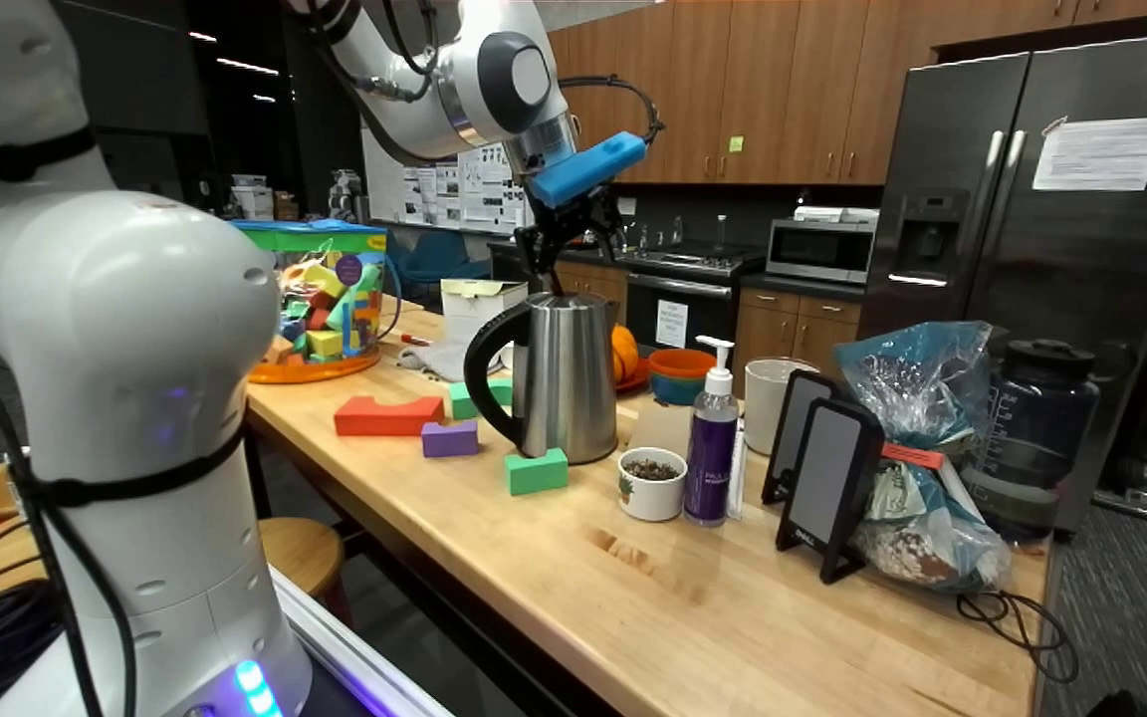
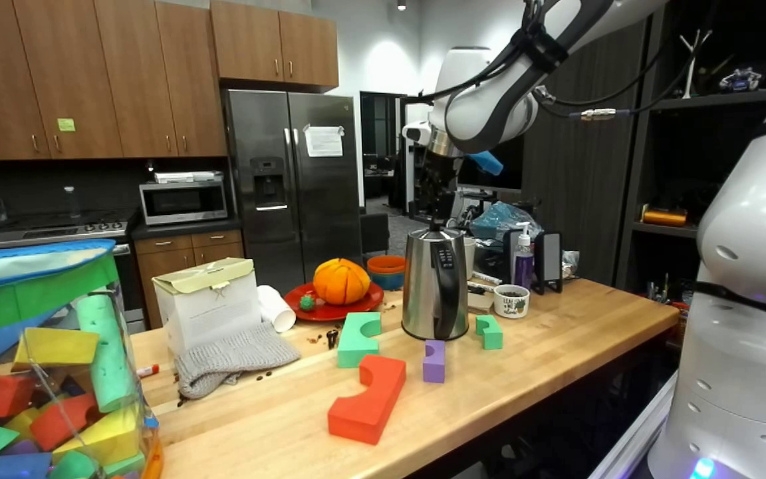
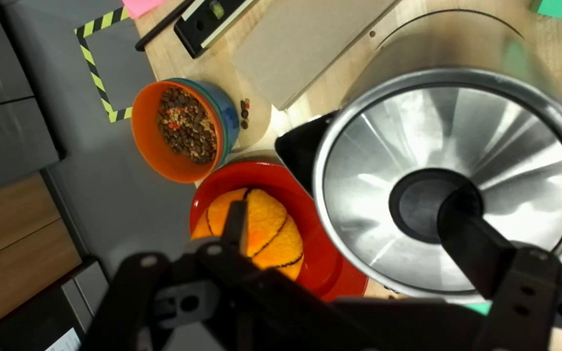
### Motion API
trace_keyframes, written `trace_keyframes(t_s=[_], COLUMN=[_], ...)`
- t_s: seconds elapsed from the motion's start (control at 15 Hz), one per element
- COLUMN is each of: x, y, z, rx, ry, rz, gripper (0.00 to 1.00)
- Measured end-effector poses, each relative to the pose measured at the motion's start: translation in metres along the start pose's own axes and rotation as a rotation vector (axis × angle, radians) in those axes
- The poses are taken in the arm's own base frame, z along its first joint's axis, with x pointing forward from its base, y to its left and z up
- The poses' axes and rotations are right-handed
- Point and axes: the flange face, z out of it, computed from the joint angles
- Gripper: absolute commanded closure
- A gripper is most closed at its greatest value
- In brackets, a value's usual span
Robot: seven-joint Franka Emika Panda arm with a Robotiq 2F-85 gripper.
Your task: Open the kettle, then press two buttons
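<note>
The silver kettle (image 1: 573,383) stands upright on the table, and it also shows in an exterior view (image 2: 417,286) with its black handle (image 2: 447,293) toward that camera. A small panel of buttons (image 2: 445,256) sits at the handle's top. In the wrist view the kettle's silver lid (image 3: 359,161) is seated in the rim, with a black round centre (image 3: 415,204). My gripper (image 3: 351,212) is open above the kettle. One finger points down over the black centre, touching or just above it; I cannot tell which. The other finger hangs outside the rim, over the red plate.
A red plate (image 2: 373,303) with an orange pumpkin (image 2: 342,282) and stacked bowls (image 3: 178,131) stand close to the kettle. Foam blocks (image 2: 368,399), a small pot (image 1: 651,488), a pump bottle (image 1: 711,448) and speakers (image 1: 832,478) stand around it. A block tub (image 1: 325,299) is farther along.
</note>
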Motion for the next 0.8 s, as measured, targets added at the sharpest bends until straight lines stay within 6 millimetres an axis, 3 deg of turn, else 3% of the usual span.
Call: trace_keyframes(t_s=[0.8], x=[-0.0037], y=[0.0031], z=[0.0044], rx=[0.011], ry=[0.014], rz=[0.042], gripper=[0.00])
